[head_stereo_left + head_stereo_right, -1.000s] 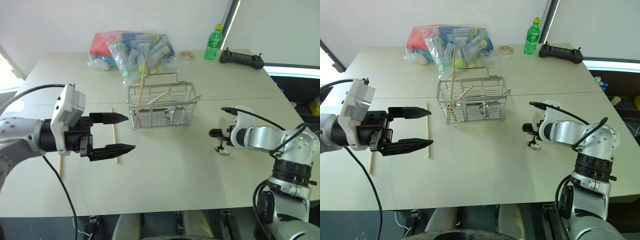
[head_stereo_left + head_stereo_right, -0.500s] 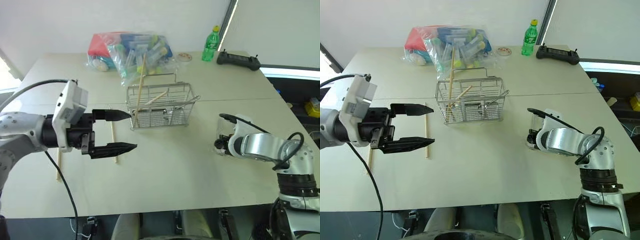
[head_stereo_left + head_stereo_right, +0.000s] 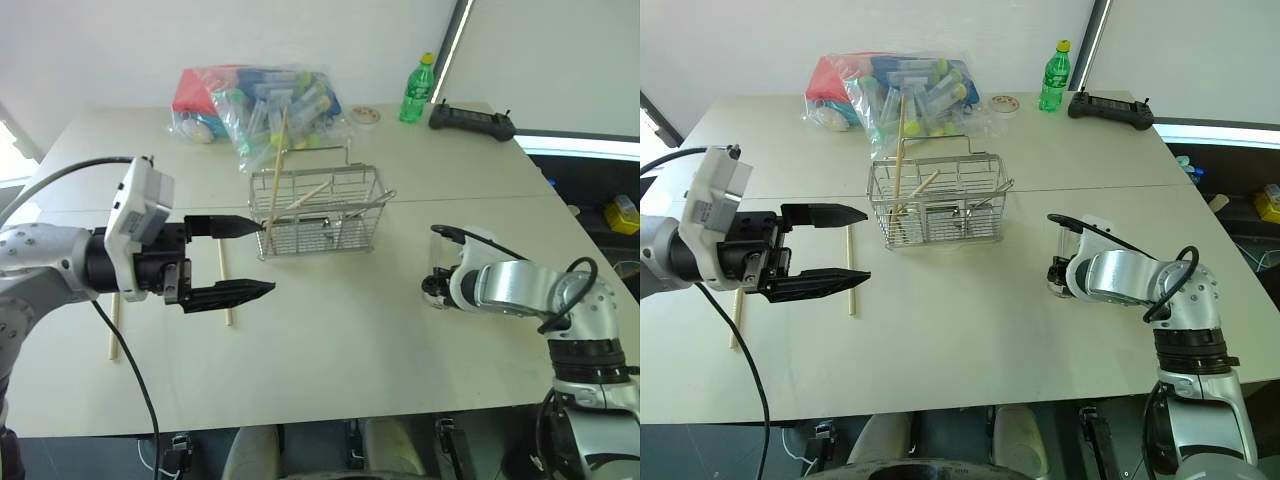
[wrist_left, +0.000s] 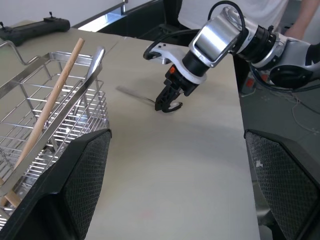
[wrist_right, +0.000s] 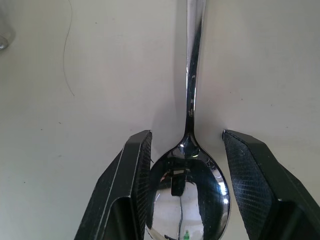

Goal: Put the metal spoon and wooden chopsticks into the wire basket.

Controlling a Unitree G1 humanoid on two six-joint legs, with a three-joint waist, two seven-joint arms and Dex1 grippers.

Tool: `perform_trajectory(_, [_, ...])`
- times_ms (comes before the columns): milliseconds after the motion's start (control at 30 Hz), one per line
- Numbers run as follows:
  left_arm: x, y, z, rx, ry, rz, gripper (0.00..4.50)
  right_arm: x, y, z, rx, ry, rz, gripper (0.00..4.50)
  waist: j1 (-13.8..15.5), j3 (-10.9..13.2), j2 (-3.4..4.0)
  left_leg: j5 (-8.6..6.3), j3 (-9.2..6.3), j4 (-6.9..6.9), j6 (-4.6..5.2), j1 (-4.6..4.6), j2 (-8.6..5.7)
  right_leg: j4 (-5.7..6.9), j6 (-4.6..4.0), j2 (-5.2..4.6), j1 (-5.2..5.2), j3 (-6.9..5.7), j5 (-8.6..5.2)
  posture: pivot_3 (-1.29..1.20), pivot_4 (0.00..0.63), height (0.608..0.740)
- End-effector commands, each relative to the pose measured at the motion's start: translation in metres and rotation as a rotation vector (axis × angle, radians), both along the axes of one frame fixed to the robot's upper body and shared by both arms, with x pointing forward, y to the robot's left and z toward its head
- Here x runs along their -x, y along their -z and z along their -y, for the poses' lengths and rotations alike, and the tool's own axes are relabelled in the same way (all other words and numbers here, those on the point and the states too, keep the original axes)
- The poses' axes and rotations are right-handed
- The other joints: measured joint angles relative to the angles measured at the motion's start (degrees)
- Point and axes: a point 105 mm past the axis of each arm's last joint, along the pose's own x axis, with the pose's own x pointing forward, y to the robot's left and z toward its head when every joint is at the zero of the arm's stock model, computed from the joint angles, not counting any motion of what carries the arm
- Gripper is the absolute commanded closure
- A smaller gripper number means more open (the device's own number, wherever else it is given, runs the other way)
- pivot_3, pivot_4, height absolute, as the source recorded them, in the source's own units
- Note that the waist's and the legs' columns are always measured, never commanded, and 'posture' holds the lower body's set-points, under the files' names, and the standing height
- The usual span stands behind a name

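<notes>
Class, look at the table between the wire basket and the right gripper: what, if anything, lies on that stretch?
In the left wrist view, the metal spoon's handle lies there, reaching from the right gripper toward the wire basket; otherwise the table is bare.

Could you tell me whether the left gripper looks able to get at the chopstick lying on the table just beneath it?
Probably yes: the left gripper hangs open right over that chopstick, which lies alone on bare table with nothing covering it; the wire basket stands apart.

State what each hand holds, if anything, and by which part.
The left hand is open and empty. The right hand straddles the metal spoon at its bowl, fingers not yet touching it.
</notes>
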Motion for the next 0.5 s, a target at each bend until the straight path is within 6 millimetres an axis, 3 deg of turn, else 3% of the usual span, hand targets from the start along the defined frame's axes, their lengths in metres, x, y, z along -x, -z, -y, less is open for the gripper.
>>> perform_trajectory(33, [0.0008,-0.0088,0.0024,0.012,0.01,0.049,0.0,0.0055,0.0204,-0.0157,0.009,-0.081,-0.103,2.21,-0.1,0.0,-0.01,0.0,0.01,0.01,0.0,0.0,0.1,-0.01,-0.09,0.09,-0.03,0.0,0.01,0.0,0.15,0.701])
perform_trajectory(200, [0.0003,-0.0113,0.0027,0.021,0.005,0.059,0.0,0.0046,0.0208,-0.0158,0.053,-0.124,-0.118,2.21,-0.1,0.0,-0.01,0.0,-0.04,-0.02,0.0,0.02,0.2,0.0,-0.3,0.27,-0.13,0.0,0.1,0.0,0.15,0.701])
perform_trajectory(300, [0.0007,-0.0132,0.003,0.028,0.0,0.061,0.0,0.005,0.0213,-0.0143,0.055,-0.121,-0.12,3.15,0.0,0.0,-0.04,0.0,-0.04,-0.02,0.0,0.0,0.21,-0.01,-0.31,0.28,-0.14,0.01,0.1,0.0,0.15,0.701])
perform_trajectory(400, [0.0011,-0.0139,0.0038,0.031,-0.001,0.063,0.0,0.0053,0.022,-0.0131,0.056,-0.119,-0.123,4.46,-0.1,0.0,-0.03,-0.01,-0.03,-0.03,-0.01,0.0,0.21,-0.03,-0.31,0.29,-0.16,0.01,0.1,0.0,0.15,0.701])
perform_trajectory(500, [0.0007,-0.0153,0.005,0.034,-0.002,0.066,0.0,0.0055,0.0227,-0.0129,0.05,-0.12,-0.126,4.46,0.0,0.0,-0.04,-0.01,-0.06,-0.08,-0.01,0.0,0.24,-0.02,-0.32,0.33,-0.18,0.01,0.09,0.0,0.15,0.701])
